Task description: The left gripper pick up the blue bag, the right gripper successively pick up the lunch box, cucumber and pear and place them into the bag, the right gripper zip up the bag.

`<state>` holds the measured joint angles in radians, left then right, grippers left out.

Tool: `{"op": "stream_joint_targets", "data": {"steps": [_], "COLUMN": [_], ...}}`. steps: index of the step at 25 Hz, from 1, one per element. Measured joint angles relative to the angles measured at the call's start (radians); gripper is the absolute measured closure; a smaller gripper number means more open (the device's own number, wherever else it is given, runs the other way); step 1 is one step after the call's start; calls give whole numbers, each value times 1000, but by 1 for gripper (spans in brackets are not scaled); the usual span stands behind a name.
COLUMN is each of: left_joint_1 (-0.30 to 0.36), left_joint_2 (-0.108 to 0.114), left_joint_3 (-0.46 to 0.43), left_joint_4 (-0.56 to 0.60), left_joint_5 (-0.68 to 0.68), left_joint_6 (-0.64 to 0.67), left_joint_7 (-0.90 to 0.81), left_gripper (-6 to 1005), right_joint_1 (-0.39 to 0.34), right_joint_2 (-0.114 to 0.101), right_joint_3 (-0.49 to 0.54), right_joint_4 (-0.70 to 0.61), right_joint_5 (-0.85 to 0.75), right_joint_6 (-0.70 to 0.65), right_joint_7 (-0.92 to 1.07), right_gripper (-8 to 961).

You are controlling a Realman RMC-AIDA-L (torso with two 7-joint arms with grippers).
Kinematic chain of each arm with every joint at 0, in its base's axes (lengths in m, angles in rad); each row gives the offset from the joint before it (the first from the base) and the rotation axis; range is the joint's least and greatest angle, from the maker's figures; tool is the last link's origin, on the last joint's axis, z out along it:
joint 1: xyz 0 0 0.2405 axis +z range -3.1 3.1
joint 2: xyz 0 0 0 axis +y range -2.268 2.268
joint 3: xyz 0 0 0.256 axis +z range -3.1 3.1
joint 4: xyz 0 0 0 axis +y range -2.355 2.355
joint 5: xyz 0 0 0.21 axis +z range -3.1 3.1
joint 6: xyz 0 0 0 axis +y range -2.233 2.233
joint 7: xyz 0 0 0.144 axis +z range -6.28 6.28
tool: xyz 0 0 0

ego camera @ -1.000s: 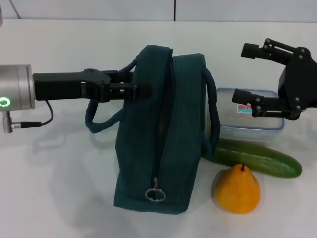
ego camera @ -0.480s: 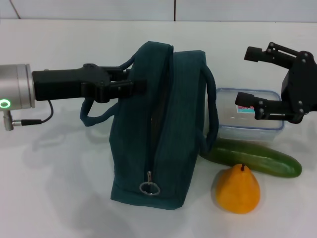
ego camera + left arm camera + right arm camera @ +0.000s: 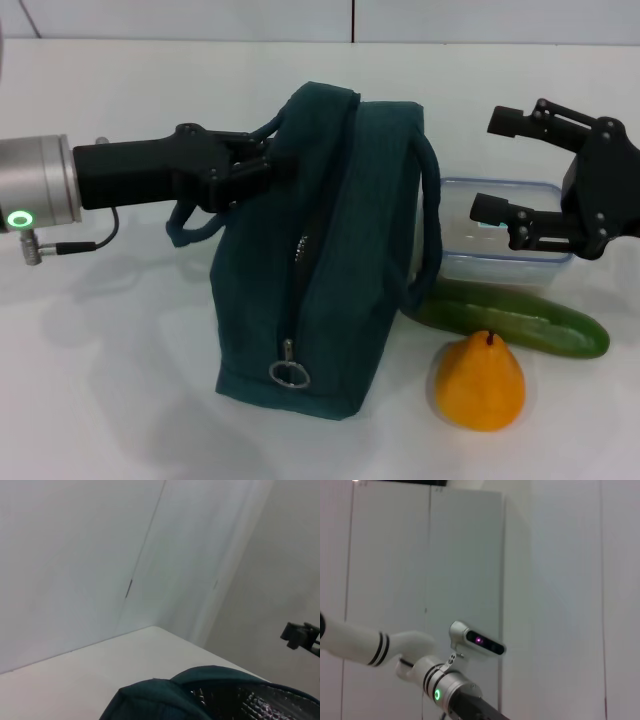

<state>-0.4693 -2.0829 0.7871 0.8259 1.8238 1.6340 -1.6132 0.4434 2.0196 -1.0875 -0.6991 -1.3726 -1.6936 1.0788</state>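
Note:
The dark blue bag [image 3: 330, 250] stands tilted in the middle of the head view, its zipper [image 3: 295, 300] open with a ring pull [image 3: 288, 374] at the near end. My left gripper [image 3: 262, 162] is closing on the bag's upper left edge and holds it up. The bag's rim [image 3: 210, 695] also shows in the left wrist view. My right gripper [image 3: 495, 165] is open, hovering above the clear lunch box [image 3: 500, 240] to the bag's right. The green cucumber [image 3: 515, 318] lies in front of the box. The yellow pear [image 3: 480, 382] stands nearest me.
All things rest on a white table [image 3: 110, 380]. The bag's loose handle [image 3: 428, 225] hangs between the bag and the lunch box. The right wrist view shows only a wall and my left arm [image 3: 445, 687].
My left gripper has lifted and pulled the bag's top edge, so the bag leans further and its base has slid left. The right gripper has shifted only slightly.

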Motion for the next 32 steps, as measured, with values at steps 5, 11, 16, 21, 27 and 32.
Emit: {"op": "stream_joint_targets", "data": {"steps": [5,11,16,21,27,32], "left_joint_1": [-22,-51,-58,-58,-59,-66], "left_joint_2": [1,-3,-6,-5,-6,-6], "left_joint_3": [1,12,12,12,10,12], "left_joint_4": [-47,-88,-115,-168,-226,-243], "left_joint_5": [-8,-7,-20,-77,-124,-128], "left_joint_6": [-64,-103,-104,-106,-117,-136], "left_joint_7": [0,88,222,342,438,468], "left_gripper": [789,889,954,954,954,954], "right_joint_1": [-2,4,10,-37,-104,-102], "right_joint_2": [1,4,9,6,8,1], "right_joint_3": [3,1,2,14,92,77], "right_joint_4": [115,356,587,662,740,761], "right_joint_5": [38,231,437,506,510,484], "right_joint_6": [-1,-4,-42,-47,19,46], "right_joint_7": [-11,-51,-86,-38,42,155], "right_gripper": [101,101,102,102,103,103]}}
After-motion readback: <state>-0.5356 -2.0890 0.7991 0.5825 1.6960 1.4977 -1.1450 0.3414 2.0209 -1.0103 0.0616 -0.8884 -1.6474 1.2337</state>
